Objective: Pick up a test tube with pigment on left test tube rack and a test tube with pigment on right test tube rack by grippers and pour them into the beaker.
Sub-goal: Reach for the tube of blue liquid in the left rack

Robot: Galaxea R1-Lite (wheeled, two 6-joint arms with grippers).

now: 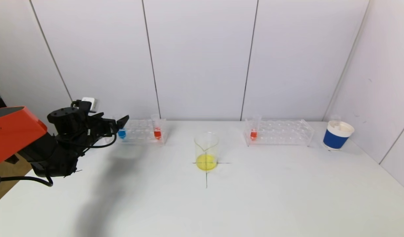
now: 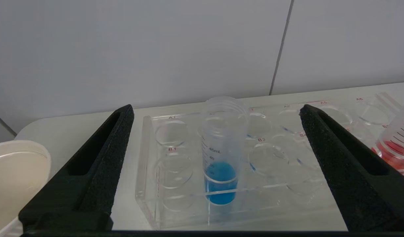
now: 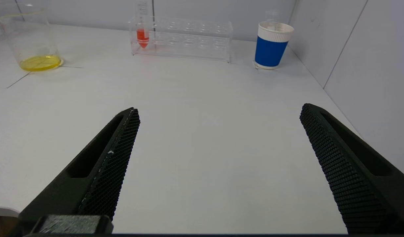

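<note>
The left test tube rack of clear plastic holds a tube with blue pigment and a tube with red pigment. My left gripper hovers just in front of the blue tube. In the left wrist view the left gripper is open, and the blue tube stands upright in the rack beyond the fingertips, untouched. The beaker with yellow liquid stands mid-table. The right rack holds one red tube. My right gripper is open over bare table, out of the head view.
A blue and white paper cup stands at the far right by the side wall. A pale paper cup stands beside the left rack. A black cross is marked on the table under the beaker. The back wall rises close behind both racks.
</note>
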